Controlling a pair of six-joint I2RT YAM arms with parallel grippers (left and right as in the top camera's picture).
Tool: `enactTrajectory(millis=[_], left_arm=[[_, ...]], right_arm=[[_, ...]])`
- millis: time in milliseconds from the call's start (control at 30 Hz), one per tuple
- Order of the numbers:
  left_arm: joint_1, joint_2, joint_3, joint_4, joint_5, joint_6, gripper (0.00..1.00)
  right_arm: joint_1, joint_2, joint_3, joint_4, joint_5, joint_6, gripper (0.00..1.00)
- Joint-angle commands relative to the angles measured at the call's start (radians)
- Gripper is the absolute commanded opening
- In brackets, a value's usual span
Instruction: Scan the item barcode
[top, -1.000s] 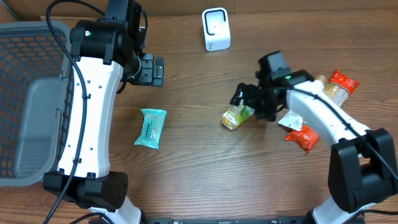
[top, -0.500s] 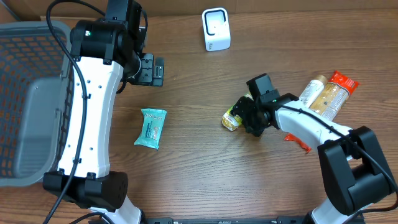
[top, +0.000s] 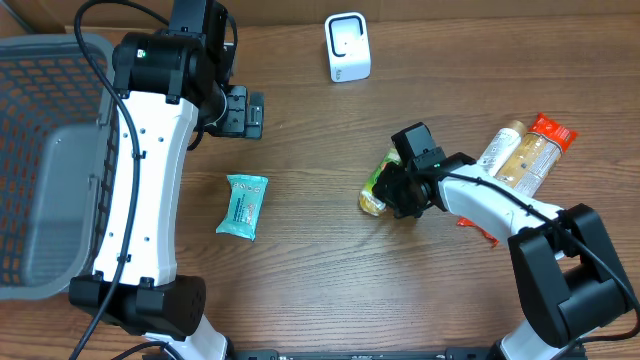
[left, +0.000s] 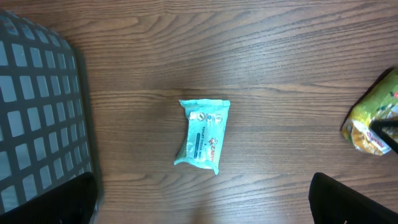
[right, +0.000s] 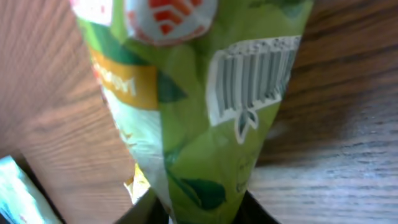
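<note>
1. Wood table (top: 330, 270) across the whole shot, grey mesh basket (top: 40, 150) far left.
2. L pincer (top: 244, 112) spread wide, holding nothing, back-left of the teal pack (top: 243, 205).
3. R pincer (top: 390, 188) pinching the green pouch (top: 374, 190), mid-table, right of centre.
4. White scanner (top: 347, 46) at the back edge, well apart from the pouch.
5. Barcode (right: 252, 78) facing the R wrist cam.

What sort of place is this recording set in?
Probably a mock shop checkout on a wooden table: a white scanner-like device, a grey mesh basket, and packaged goods like the teal packet and barcoded green pouch.
</note>
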Motion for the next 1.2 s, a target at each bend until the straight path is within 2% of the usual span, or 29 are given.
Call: enactTrajectory(millis=[0, 67, 133, 300, 400, 600, 733, 833, 1033, 1067, 1133, 1167], left_arm=[[0.005, 0.008, 0.002, 0.002, 0.002, 0.015, 1.00], [0.005, 0.008, 0.002, 0.002, 0.002, 0.015, 1.00], [0.005, 0.008, 0.002, 0.002, 0.002, 0.015, 1.00], [0.005, 0.008, 0.002, 0.002, 0.002, 0.015, 1.00], [0.005, 0.008, 0.002, 0.002, 0.002, 0.015, 1.00], [0.005, 0.008, 0.002, 0.002, 0.002, 0.015, 1.00], [0.005, 0.008, 0.002, 0.002, 0.001, 0.015, 1.00], [0.005, 0.008, 0.002, 0.002, 0.002, 0.015, 1.00], [0.005, 0.008, 0.002, 0.002, 0.002, 0.015, 1.00], [0.005, 0.008, 0.002, 0.002, 0.002, 0.015, 1.00], [0.005, 0.008, 0.002, 0.002, 0.002, 0.015, 1.00], [0.005, 0.008, 0.002, 0.002, 0.002, 0.015, 1.00]], right_arm=[[0.005, -0.018, 0.076, -0.097, -0.030, -0.178, 0.18], [0.007, -0.019, 0.150, -0.209, -0.010, -0.245, 0.11], [0.016, -0.019, 0.239, -0.348, 0.054, -0.305, 0.08], [0.079, -0.019, 0.415, -0.651, 0.391, -0.330, 0.04], [0.136, -0.006, 0.419, -0.681, 0.539, -0.348, 0.04], [0.230, 0.137, 0.419, -0.668, 0.688, -0.462, 0.04], [0.278, 0.241, 0.419, -0.703, 0.848, -0.461, 0.04], [0.315, 0.280, 0.419, -0.717, 0.864, -0.460, 0.05], [0.421, 0.281, 0.426, -0.669, 0.617, -0.460, 0.39], [0.451, 0.281, 0.426, -0.655, 0.591, -0.460, 0.50], [0.490, 0.281, 0.426, -0.642, 0.575, -0.460, 0.66], [0.509, 0.281, 0.426, -0.635, 0.566, -0.460, 0.71]])
